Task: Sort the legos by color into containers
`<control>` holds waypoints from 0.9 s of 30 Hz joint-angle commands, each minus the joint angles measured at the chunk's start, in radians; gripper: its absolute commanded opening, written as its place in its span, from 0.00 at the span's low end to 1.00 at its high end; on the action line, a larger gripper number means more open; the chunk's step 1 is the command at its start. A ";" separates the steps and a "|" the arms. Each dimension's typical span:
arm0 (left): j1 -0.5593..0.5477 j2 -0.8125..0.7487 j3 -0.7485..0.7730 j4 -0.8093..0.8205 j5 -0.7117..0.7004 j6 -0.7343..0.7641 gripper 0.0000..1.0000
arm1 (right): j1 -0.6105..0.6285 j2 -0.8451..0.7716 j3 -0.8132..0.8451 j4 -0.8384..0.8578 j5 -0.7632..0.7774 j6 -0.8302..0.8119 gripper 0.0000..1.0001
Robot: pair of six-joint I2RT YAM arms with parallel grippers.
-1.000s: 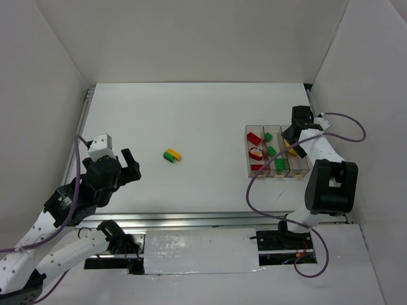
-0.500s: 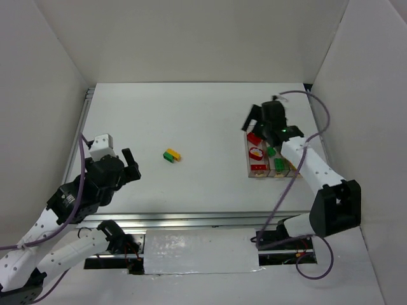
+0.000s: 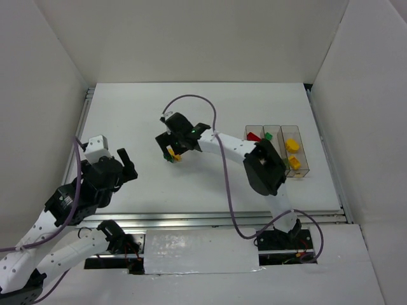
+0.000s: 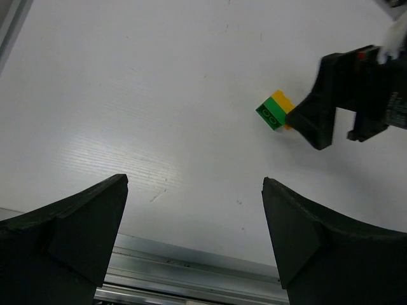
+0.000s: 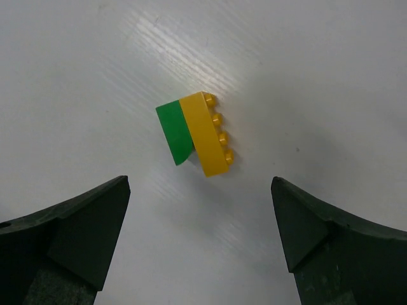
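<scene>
Right hand [image 5: 199, 194] hovers, spread wide, over joined green-yellow legos [image 5: 197, 135].

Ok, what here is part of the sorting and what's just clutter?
Job: green brick and yellow brick, touching, on the table; clear containers with sorted bricks; right gripper, open, at the pair.
Lying about: purple cable; metal rail; white panel at the near edge.

Robot lab test cell, white table [image 3: 210, 184] boxed by plain white walls [image 3: 191, 38], aluminium rail [image 3: 191, 220] at front edge
</scene>
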 commanded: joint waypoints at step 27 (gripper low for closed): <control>0.012 0.084 0.011 0.079 0.071 0.076 1.00 | 0.062 0.210 0.099 0.084 0.002 -0.144 0.39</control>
